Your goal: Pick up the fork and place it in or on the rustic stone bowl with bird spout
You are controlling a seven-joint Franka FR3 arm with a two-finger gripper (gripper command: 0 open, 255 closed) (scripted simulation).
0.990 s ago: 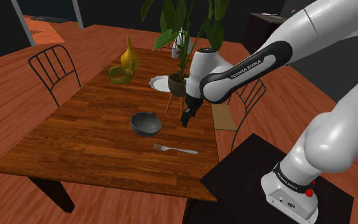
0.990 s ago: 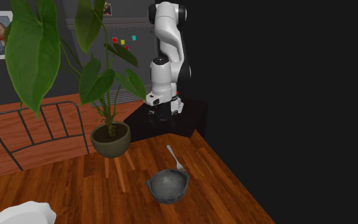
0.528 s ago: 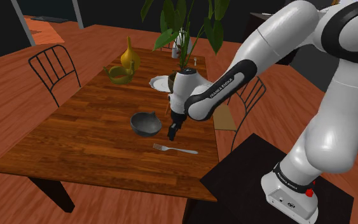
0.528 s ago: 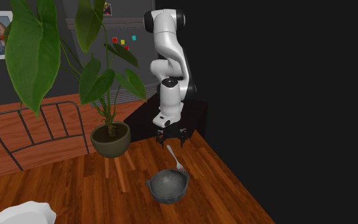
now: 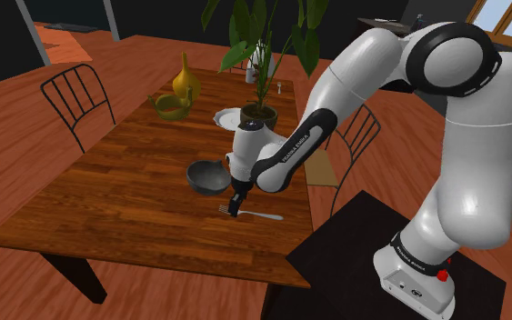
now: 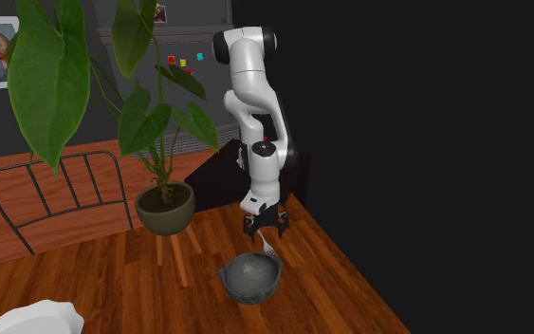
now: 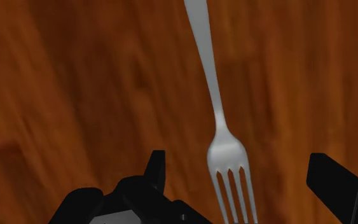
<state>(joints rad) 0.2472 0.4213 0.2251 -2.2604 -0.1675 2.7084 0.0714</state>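
A silver fork [image 5: 265,216] lies flat on the wooden table [image 5: 117,200], near the edge on the stand's side. Its tines point toward the dark grey stone bowl [image 5: 208,176], which stands a short way off. My black gripper [image 5: 235,208] hangs low over the tined end, pointing down. In the wrist view the fork [image 7: 219,121] lies between the open fingers [image 7: 155,168], tines toward the hand, touching neither. From across the table the gripper [image 6: 264,228] stands just behind the bowl [image 6: 250,277], with the fork [image 6: 268,250] under it.
A potted plant [image 5: 256,118] on a small stool stands behind the bowl, with a white plate [image 5: 229,117] beside it. A yellow vase [image 5: 186,82] and a yellow-green pot [image 5: 170,105] sit farther back. Wire chairs [image 5: 76,95] flank the table.
The arm has swung down and toward the shoulder view's left, bringing the gripper from above the table beside the plant to just over the fork's tines. Fork and bowl have not moved.
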